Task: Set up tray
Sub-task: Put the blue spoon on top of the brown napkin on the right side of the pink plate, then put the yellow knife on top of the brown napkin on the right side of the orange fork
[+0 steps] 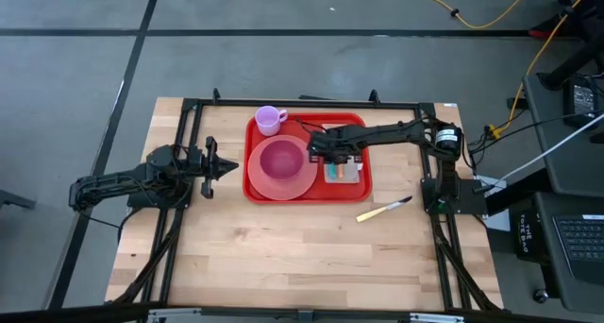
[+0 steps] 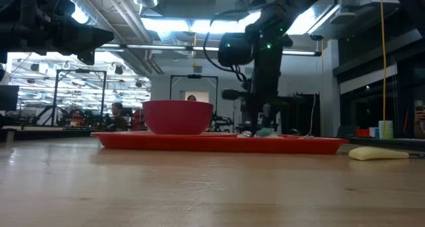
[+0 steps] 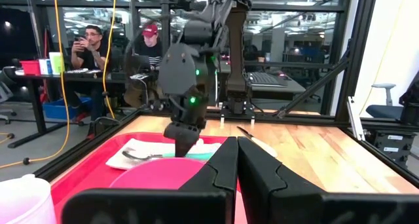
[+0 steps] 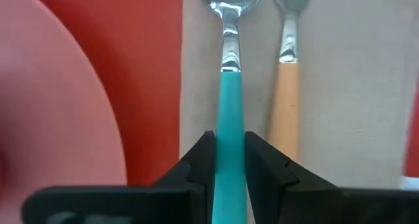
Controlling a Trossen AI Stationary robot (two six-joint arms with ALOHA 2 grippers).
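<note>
- Wooden table (image 1: 283, 257) with a black frame sits in a big lab-looking room, a couple of people at desks way in the back
- red tray (image 1: 357, 125) is on the far-middle part of the table, between the two arms
- pink plate (image 1: 293, 179) lies on the tray's left half with a pink bowl (image 1: 281, 159) on it, and a lilac cup (image 1: 269, 119) stands in the tray's far left corner
- pale napkin (image 4: 366, 86) lies on the tray's right side
- right gripper (image 4: 229, 149) is down over the napkin, fingers pinched on the handle of a teal spoon (image 4: 229, 99); an orange-handled utensil (image 4: 287, 86) lies just beside it
- left gripper (image 1: 226, 166) is fully closed on nothing, parked left of the tray
- yellow-handled knife (image 1: 382, 210) lies on the wood off the tray's near right corner
</note>
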